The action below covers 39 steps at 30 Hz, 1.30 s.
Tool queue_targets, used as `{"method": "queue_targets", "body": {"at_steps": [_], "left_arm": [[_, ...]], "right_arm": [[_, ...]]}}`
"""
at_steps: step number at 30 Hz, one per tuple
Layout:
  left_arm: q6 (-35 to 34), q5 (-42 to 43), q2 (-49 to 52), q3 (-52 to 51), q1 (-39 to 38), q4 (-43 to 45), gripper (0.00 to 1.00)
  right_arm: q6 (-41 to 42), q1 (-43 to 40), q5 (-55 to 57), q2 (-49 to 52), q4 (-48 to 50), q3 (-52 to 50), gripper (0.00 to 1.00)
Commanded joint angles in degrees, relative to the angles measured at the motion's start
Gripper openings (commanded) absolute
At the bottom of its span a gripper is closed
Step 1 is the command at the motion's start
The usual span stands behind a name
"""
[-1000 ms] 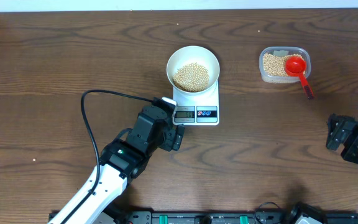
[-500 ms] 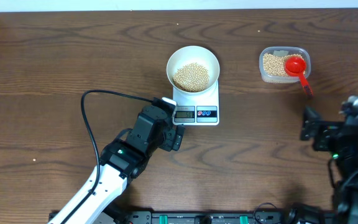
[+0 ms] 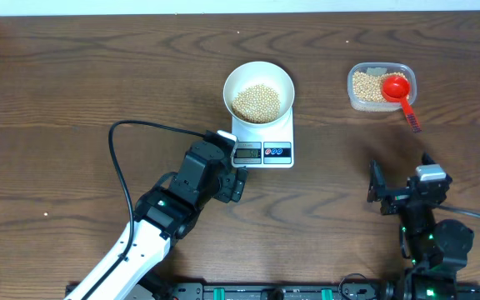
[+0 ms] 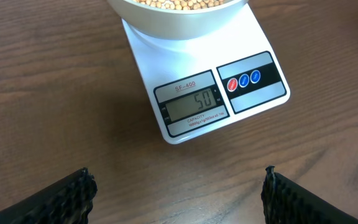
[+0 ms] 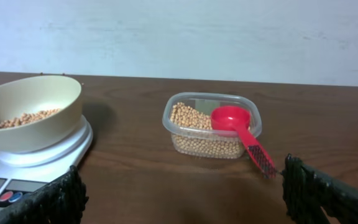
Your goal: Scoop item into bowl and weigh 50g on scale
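While the bowl point(image 3: 261, 70) sits on the back part of the scale point(image 3: 286, 135), a loose heap of pale-tan beans point(image 3: 259, 102) lies in its bottom, and the grey display point(image 4: 194, 102) reads 50 in the left wrist view. Beside the display is a dark panel with red and blue round buttons point(image 4: 243, 79). The left gripper point(image 4: 179, 199) hangs just in front of the scale's near left corner, with its two dark fingers spread wide and nothing between them but bare wooden table point(image 3: 73, 83). A black cable point(image 3: 117, 158) loops out from that arm across the wood. Well to the right of the scale stands a clear plastic tub point(image 3: 373, 107) with more of the same beans inside. A red scoop point(image 3: 397, 87) rests in it, its cup on the beans and its handle sticking out over the tub's near right rim (the handle end has a ribbed grip). The right gripper point(image 5: 185, 205) is near the table's front right, apart from the tub and pointed towards it. Its fingers are at full spread and it carries nothing.
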Motion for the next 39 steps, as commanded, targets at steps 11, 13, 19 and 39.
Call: {"method": "queue_targets", "body": {"at_steps": [11, 13, 19, 39], "left_arm": [[0.28, -0.31, 0.11, 0.17, 0.13, -0.11, 0.88], [0.28, -0.31, 0.11, 0.17, 0.13, -0.11, 0.88], [0.28, -0.33, 0.11, 0.17, 0.13, -0.13, 0.88], [0.28, -0.33, 0.11, 0.17, 0.13, -0.11, 0.88]], "right_arm": [[-0.11, 0.48, 1.86, -10.51, -3.87, -5.44, 0.99], [-0.13, 0.44, 2.97, -12.04, -4.63, -5.44, 0.99], [-0.31, 0.44, 3.96, -13.05, -4.74, -5.44, 0.99], [-0.31, 0.44, 3.96, -13.03, -4.70, -5.44, 0.99]]}}
